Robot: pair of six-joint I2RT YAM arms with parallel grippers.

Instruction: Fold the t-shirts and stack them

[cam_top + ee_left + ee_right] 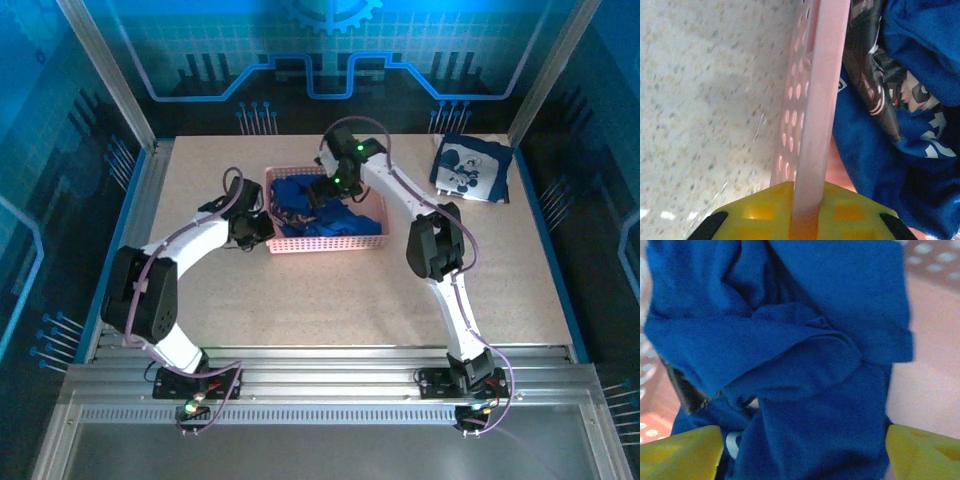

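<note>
In the middle of the speckled bench (300, 300), a pink plastic lattice basket (325, 245) holds crumpled royal-blue t-shirts (330, 215). The left tool (805, 210) is clenched on the basket's left rim. The right tool (800, 450) hangs released above the cloth, fingers wide. A folded blue t-shirt (472, 168) with a white-and-black cartoon print lies far right.

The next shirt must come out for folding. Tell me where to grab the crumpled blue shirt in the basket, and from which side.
Likely best: pinch the raised fold on top of the crumpled blue shirt, coming down from above. That ridge stands proud of the heap, and the pink basket walls close off the sides. The right gripper, open, straddles it.
</note>
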